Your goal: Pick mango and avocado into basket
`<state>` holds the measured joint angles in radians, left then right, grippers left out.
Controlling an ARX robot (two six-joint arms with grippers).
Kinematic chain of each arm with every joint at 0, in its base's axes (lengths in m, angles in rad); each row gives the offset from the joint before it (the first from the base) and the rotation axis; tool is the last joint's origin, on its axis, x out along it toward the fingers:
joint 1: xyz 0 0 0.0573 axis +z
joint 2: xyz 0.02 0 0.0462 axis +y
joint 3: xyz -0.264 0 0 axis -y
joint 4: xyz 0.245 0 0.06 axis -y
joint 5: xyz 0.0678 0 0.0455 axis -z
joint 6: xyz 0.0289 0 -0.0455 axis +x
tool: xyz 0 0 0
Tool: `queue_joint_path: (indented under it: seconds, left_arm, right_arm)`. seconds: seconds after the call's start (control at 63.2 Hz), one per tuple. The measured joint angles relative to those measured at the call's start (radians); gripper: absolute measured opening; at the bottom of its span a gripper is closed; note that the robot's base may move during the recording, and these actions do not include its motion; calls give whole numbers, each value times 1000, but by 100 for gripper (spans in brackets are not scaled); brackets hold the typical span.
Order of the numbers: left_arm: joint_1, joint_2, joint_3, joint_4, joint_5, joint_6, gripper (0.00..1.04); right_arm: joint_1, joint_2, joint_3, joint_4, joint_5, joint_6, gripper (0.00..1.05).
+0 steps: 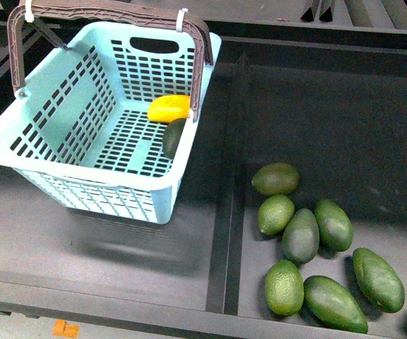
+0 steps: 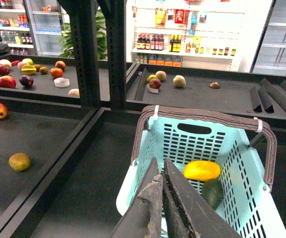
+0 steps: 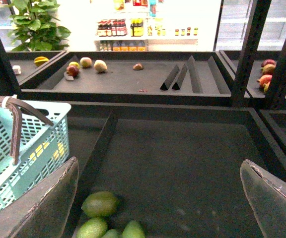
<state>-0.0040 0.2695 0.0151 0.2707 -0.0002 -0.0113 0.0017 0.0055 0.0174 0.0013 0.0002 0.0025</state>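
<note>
The mango (image 1: 169,108) and the avocado (image 1: 174,137) lie touching on the slotted floor of the teal plastic basket (image 1: 62,106), against its right wall, under the ribbed brown handle (image 1: 200,67). The rest of the basket floor is bare. A raised divider (image 1: 225,233) separates the basket's bin from a cluster of loose avocados (image 1: 309,240); one there looks pebbly, though glare blurs it. The left gripper (image 2: 162,168) hangs shut, empty, in front of the basket. The right gripper (image 3: 158,191) is spread wide over smooth dark shelf.

Teal slotted basket (image 1: 62,134) with brown handles (image 1: 200,63), yellow-orange mango (image 1: 169,108), dark green avocado (image 1: 174,137).
</note>
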Motion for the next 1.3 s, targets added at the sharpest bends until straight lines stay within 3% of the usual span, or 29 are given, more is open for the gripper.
queue_joint_path:
  seconds: [0.237, 0.332, 0.965, 1.155, 1.297]
  left_arm:
    - [0, -93, 0, -95, 0, 0, 3]
    - [0, -245, 0, -261, 0, 0, 3]
    - [0, -263, 0, -269, 0, 0, 3]
    - [0, -263, 0, -269, 0, 0, 41]
    - [0, -263, 0, -269, 0, 0, 76]
  right_arm:
    - [0, 0, 0, 0, 0, 0, 96]
    - [0, 0, 0, 0, 0, 0, 96]
    - [0, 0, 0, 0, 0, 0, 96]
    - [0, 0, 0, 0, 0, 0, 96]
    - [0, 0, 0, 0, 0, 0, 96]
